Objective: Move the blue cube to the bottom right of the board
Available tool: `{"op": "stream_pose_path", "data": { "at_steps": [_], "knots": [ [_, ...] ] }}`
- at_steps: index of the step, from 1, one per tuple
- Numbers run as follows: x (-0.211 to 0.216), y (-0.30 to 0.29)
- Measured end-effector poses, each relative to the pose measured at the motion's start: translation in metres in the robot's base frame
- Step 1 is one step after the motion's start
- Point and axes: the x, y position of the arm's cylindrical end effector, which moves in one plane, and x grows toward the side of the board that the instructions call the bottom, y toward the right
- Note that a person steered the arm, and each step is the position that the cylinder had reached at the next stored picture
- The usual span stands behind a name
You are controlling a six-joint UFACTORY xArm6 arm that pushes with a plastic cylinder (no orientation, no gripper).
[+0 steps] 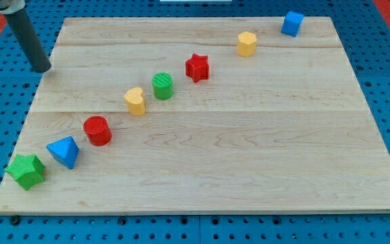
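Observation:
The blue cube [292, 23] sits at the board's top right corner, near the top edge. My tip [41, 68] is at the view's upper left, at the left edge of the wooden board [249, 169], far from the blue cube. The rod rises up and to the left from it. No block touches the tip.
A diagonal row of blocks runs from bottom left to top right: green star [26, 170], blue triangular block [64, 151], red cylinder [97, 130], yellow heart-like block [135, 101], green cylinder [162, 86], red star [197, 68], yellow hexagonal block [247, 43]. A blue pegboard [384, 81] surrounds the board.

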Motion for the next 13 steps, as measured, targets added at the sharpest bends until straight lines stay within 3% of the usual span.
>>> {"op": "stream_pose_path", "data": {
  "at_steps": [3,5,8,10,12,13],
  "knots": [
    [0.000,0.001],
    [-0.035,0.049],
    [-0.133,0.255],
    [-0.152,0.429],
    [-0.129,0.495],
    [-0.120,0.486]
  ]
}}
